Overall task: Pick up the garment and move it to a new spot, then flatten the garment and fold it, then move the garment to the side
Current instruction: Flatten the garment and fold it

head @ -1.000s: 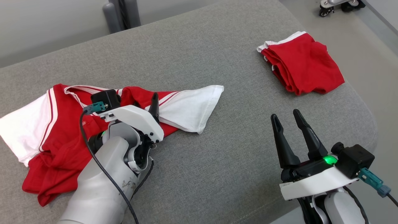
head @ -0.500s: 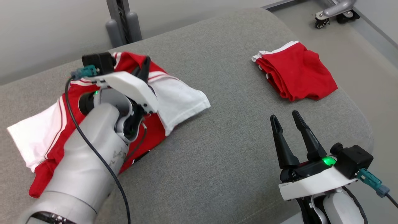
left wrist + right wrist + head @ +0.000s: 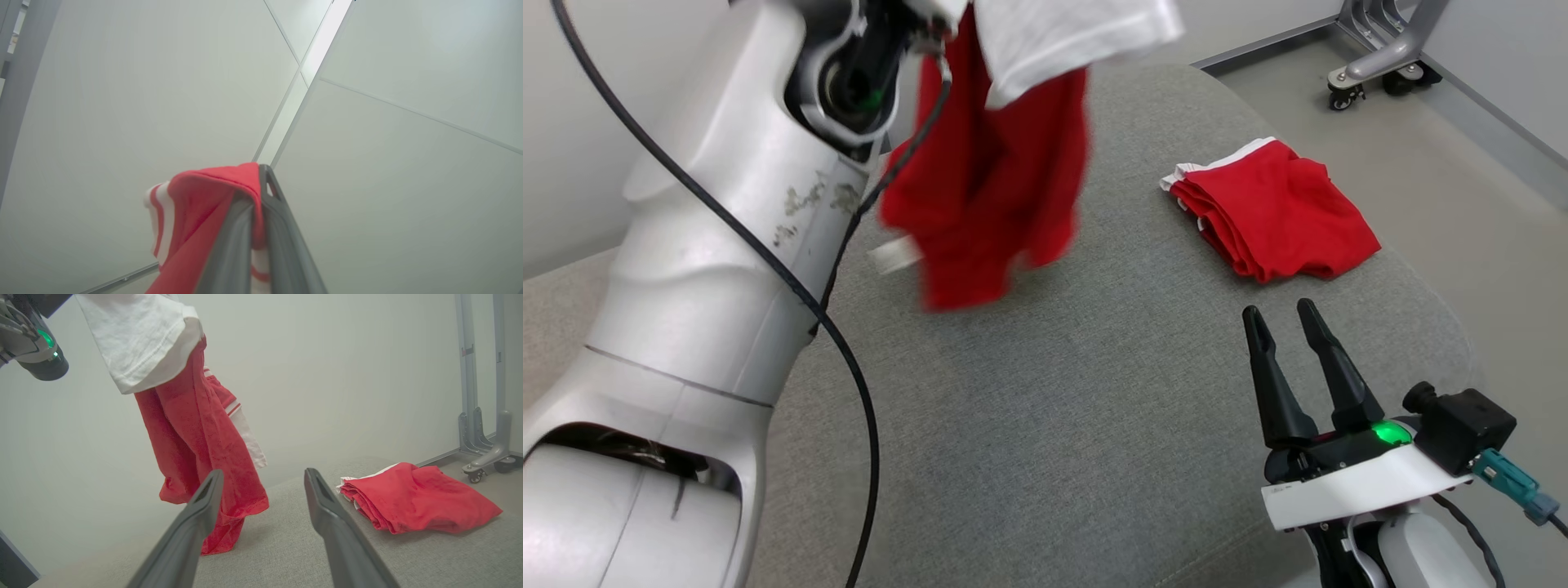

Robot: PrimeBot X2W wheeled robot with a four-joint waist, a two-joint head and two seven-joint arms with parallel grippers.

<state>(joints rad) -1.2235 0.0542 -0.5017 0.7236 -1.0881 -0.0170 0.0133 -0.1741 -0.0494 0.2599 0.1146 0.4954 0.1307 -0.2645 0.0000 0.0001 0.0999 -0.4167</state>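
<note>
Above the grey bench (image 3: 1054,408), left of centre: red-and-white garment (image 3: 988,188) hangs bunched from the left gripper (image 3: 256,192), whose fingers are clamped on a red fold near the striped trim. White sleeve on top, red body dangling; the hem is at or just off the bench, can't tell which. Right gripper (image 3: 1278,314) is low at the near right edge, fingers spread, holding nothing. Second red garment (image 3: 1274,216) lies folded at the far right. Wheeled stand (image 3: 1380,57) on the floor beyond.
</note>
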